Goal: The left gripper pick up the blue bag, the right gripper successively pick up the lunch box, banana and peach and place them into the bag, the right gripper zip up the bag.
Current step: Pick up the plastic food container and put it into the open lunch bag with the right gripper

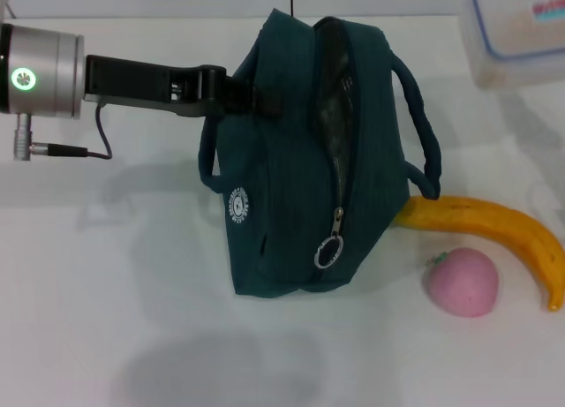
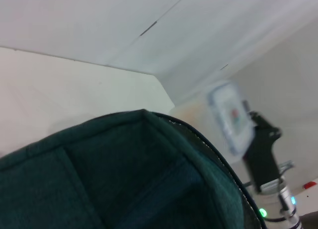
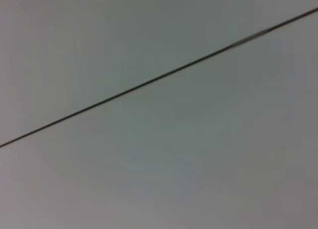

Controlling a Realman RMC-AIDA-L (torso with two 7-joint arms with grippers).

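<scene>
Head view: left gripper is clamped on the upper-left edge of the blue bag at frame centre. The zipper opening runs top to bottom. The lunch box sits at upper right. The right gripper is unseen.

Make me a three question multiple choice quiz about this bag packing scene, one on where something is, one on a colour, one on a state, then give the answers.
1. Where is the peach?
A. inside the blue bag
B. on the table, beside the banana
C. on the lunch box

2. What colour is the peach?
A. pink
B. green
C. white

3. How is the bag's zipper?
A. fully closed
B. partly open
C. missing

Answers: 1 B, it lies on the table just below the banana. 2 A, its skin is pink. 3 B, the top gapes while the left gripper holds the bag.
</scene>
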